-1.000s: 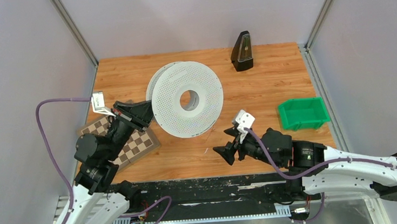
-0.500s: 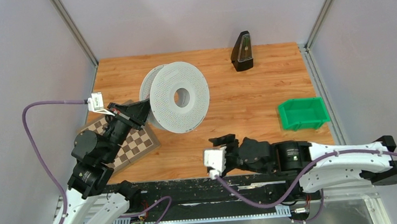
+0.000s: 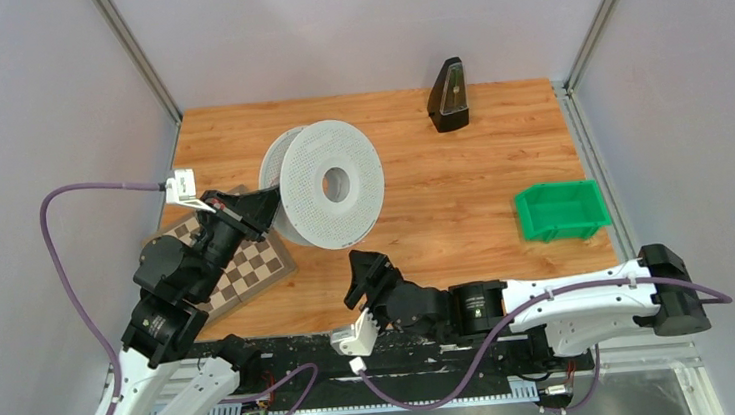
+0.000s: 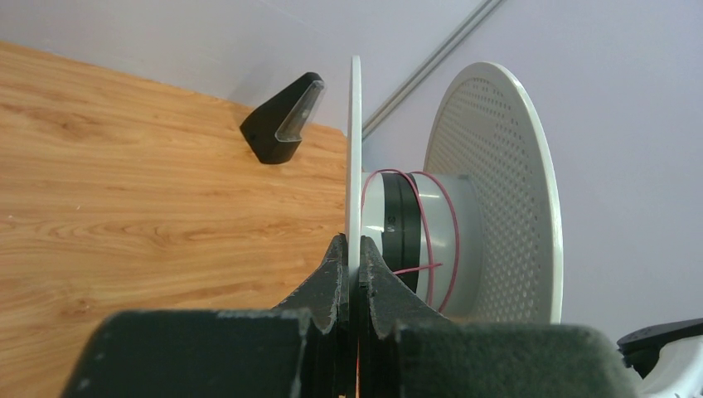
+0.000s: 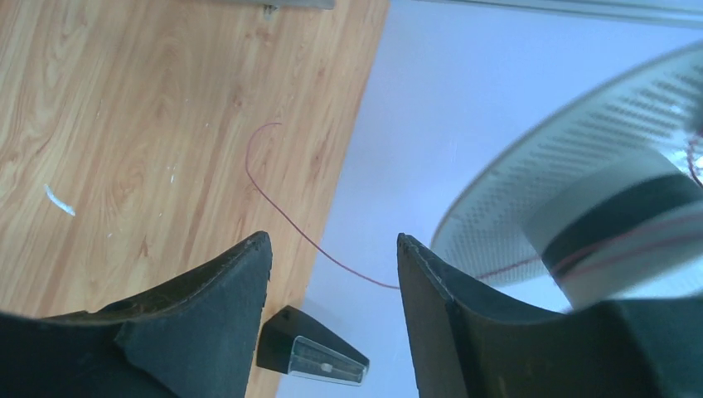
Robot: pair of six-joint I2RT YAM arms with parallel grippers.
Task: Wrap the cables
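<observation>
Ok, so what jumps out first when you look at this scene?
The big white perforated spool is held upright left of centre, with one flange pinched by the shut left gripper. A thin red wire loops its hub, and the right gripper sits open near the front edge.

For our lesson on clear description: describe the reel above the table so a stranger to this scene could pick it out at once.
Above the wooden table, look left, just to the right of the brown checkered chessboard. The white plastic spool is there, tipped up with the left tool clamped on one flange. Only it has two round perforated discs, with thin red cable around its hub.
</observation>
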